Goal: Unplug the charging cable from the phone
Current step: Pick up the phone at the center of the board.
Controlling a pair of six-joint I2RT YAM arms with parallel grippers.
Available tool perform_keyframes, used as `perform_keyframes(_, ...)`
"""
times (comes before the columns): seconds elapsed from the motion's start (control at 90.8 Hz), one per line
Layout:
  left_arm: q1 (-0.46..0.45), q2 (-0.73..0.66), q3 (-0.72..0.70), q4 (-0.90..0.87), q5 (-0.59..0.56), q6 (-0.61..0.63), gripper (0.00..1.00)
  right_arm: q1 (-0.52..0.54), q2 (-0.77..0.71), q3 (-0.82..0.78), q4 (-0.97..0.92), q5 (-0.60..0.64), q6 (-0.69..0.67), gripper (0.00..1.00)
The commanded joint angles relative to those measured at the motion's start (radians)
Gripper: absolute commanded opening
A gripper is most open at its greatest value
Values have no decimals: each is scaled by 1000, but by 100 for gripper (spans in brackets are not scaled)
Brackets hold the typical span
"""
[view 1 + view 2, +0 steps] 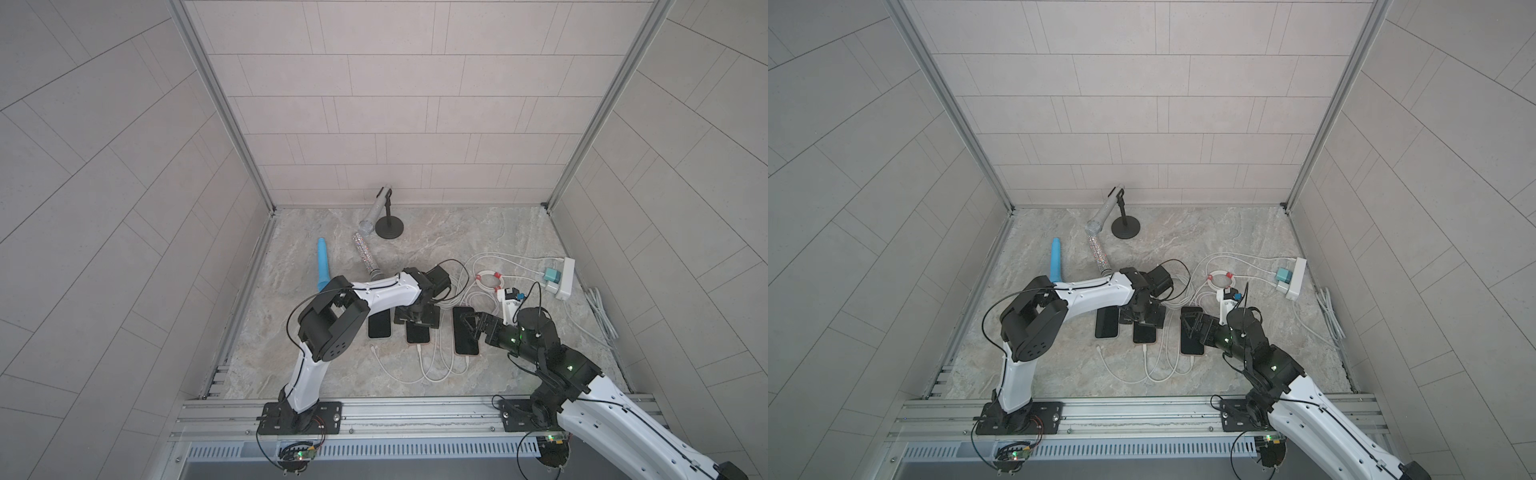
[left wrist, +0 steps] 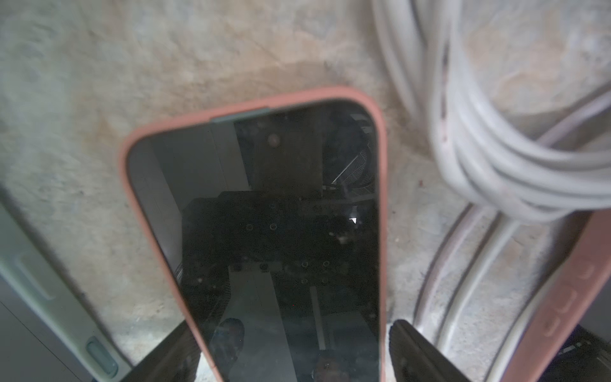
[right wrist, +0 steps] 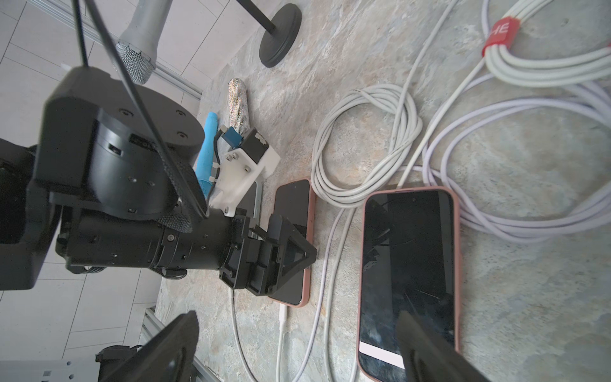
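Three phones lie side by side near the front middle of the marble surface [image 1: 519, 232], all with their long axis running front to back and the charging ends toward the front rail. The middle phone [image 1: 417, 334], in a pinkish case, has a white charging cable [image 1: 420, 358] plugged into its near end, looping off toward the front. The left phone [image 1: 379, 325] has its cable tip [image 1: 373, 345] lying loose just in front of it. The right phone [image 1: 465, 332] is the biggest.

The left gripper [image 2: 294, 350] sits over the far half of the middle phone, jaws straddling its two long sides; can't tell from the wrist view whether they're actually pressing on the case. The right gripper [image 1: 468, 323] hangs over the right phone with jaws spread wide, holding nothing.

Room's tight: the phones are close together with cable runs between the middle and right ones, and a coiled cable bundle [image 3: 363, 142] sits just behind them. More open surface toward the front rail and at the back right. A mic stand [image 1: 389, 227], a glittery mic [image 1: 365, 255] and a blue handle [image 1: 323, 264] are off to the back left; the power strip [image 1: 565, 277] is far right.
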Motion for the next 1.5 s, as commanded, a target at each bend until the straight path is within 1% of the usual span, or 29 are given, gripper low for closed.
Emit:
perform_keyframes(0.0,8,38,23,-10,14,12,86,-3,1,-1,5,4,0,97)
perform_keyframes(0.407,14,58,27,-22,21,27,61,-4,-6,19,-18,-3,1,96)
perform_keyframes(0.991,16,20,25,-40,0,43,23,-4,26,37,-14,-9,-7,96)
perform_keyframes(1.145,16,3,29,-50,-12,47,16,-4,33,40,-11,-10,-7,96)
perform_keyframes(1.486,15,-39,39,-74,-24,53,3,-4,40,32,6,-24,-2,95)
